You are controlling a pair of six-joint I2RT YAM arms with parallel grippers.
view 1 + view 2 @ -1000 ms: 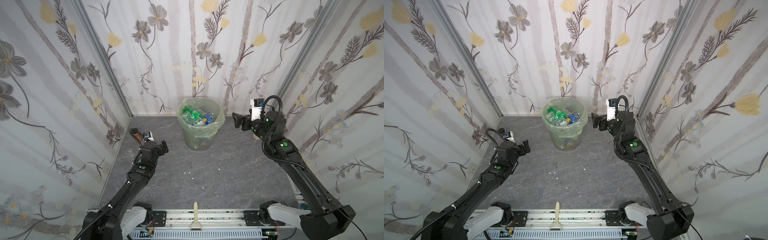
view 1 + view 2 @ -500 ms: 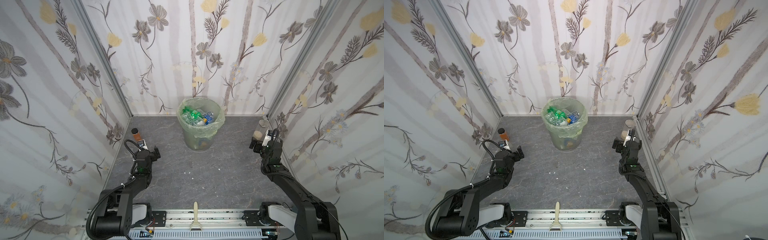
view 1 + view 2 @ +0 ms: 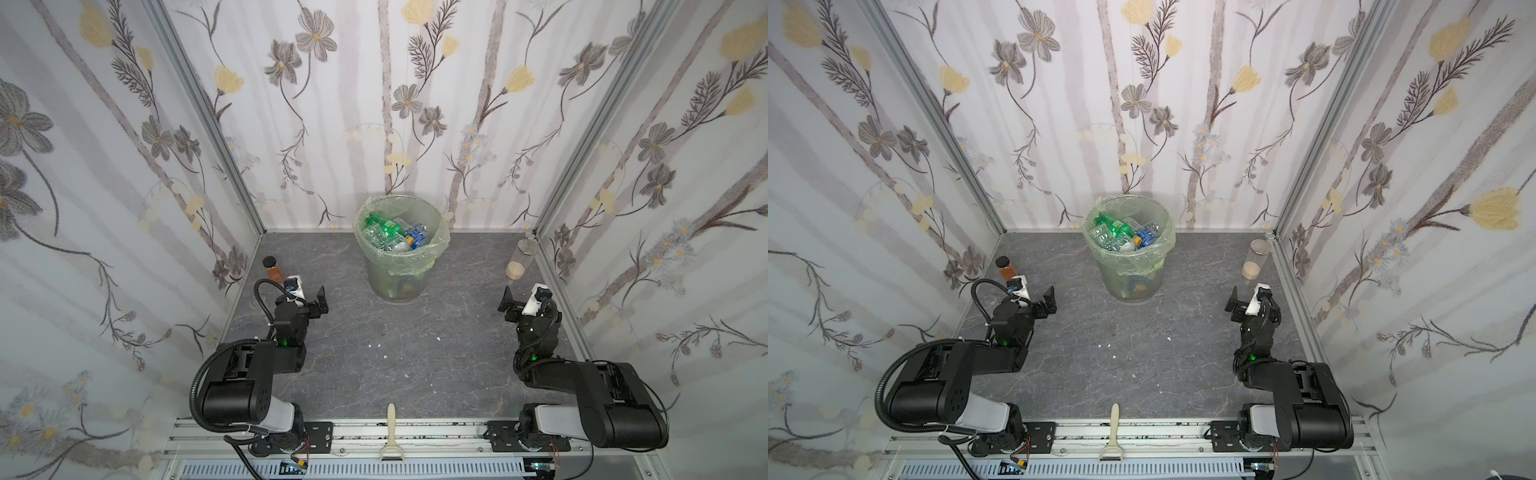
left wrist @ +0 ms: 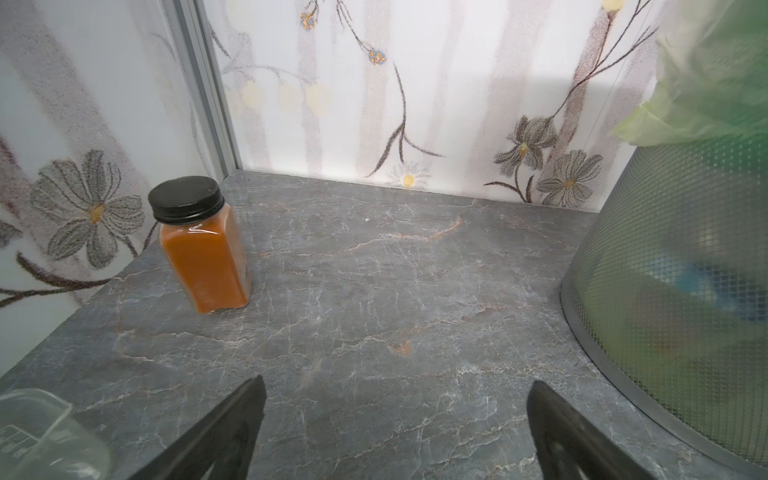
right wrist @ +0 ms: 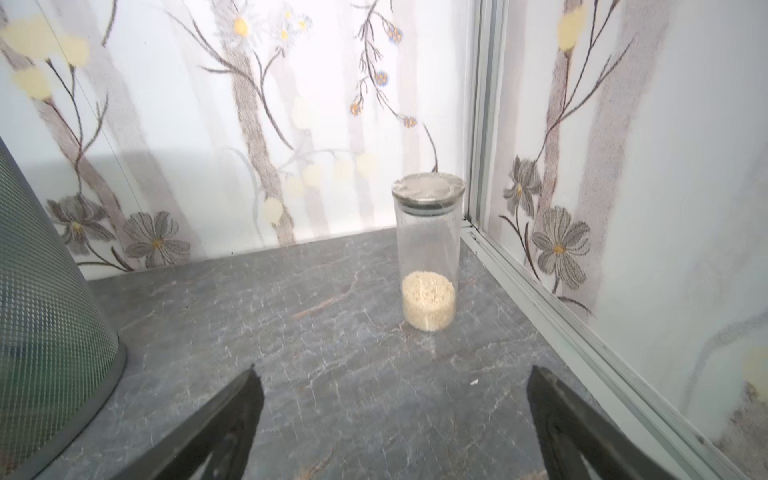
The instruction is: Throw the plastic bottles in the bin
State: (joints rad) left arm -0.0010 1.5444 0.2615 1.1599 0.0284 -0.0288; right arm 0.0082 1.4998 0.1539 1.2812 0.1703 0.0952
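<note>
A: Bottles?
B: Plastic bottles (image 3: 392,237) heaped inside the bin (image 3: 401,284), at the back of the worktop (image 3: 415,357). None seen outside it.
A: Risk?
B: Left jaws and right jaws both apart, empty. Left faces the amber jar (image 4: 203,249), right the glass jar (image 5: 428,257). Grabbing either would bin the wrong thing.
A: Axis?
B: Mixed. Most lie slanted, long axes crossing.

Left arm (image 3: 291,328), right arm (image 3: 536,332) retracted from bin (image 3: 390,282).

The left arm (image 3: 249,365) is sitting folded at seven o'clock and the right arm (image 3: 582,374) at five, the left gripper (image 4: 397,380) and right gripper (image 5: 395,374) pointing toward twelve, jaws gaping, empty.
</note>
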